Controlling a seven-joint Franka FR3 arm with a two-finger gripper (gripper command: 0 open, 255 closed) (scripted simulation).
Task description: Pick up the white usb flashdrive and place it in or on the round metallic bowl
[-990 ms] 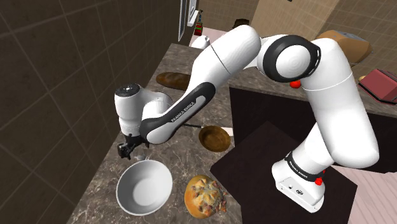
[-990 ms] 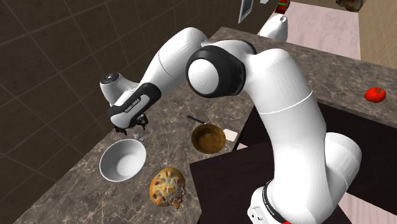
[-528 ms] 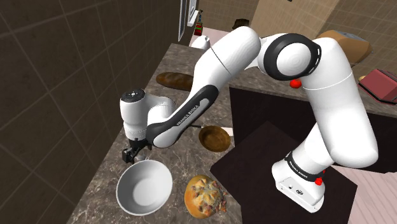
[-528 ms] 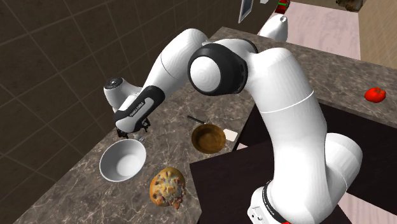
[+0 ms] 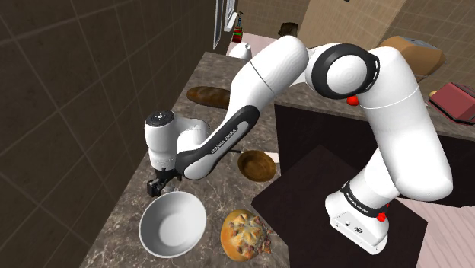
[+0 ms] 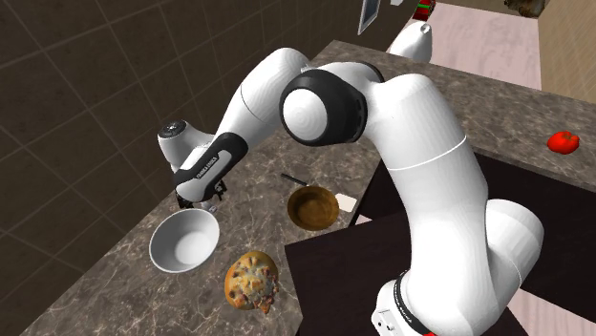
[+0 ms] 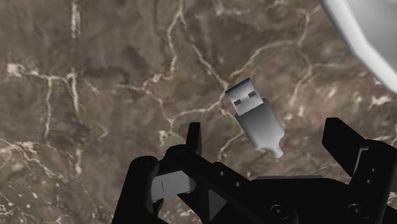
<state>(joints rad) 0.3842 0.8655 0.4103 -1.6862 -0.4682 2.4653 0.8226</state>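
A white and grey usb flashdrive (image 7: 254, 118) lies flat on the dark marbled counter (image 7: 95, 95), its metal plug pointing away from the hand. My black gripper (image 7: 268, 137) is open and hangs low over it. The drive sits between the two fingers (image 7: 194, 137), neither of which touches it. The round pale bowl (image 5: 173, 222) stands just beside the gripper (image 5: 158, 183), toward the counter's near end; its rim (image 7: 369, 38) shows close to the drive. In the second exterior view the gripper (image 6: 199, 198) hovers at the far edge of the bowl (image 6: 183, 239).
A speckled muffin (image 5: 245, 233) lies beside the bowl. A brown bowl (image 5: 257, 164) with a thin-handled utensil under it sits mid-counter, and a brown loaf (image 5: 208, 96) lies further back. A dark tiled wall (image 5: 61, 99) runs along the counter. A red tomato (image 6: 563, 142) rests on the far counter.
The hand has shifted a little toward the bowl and sunk closer to the counter. The muffin and both bowls have stayed put.
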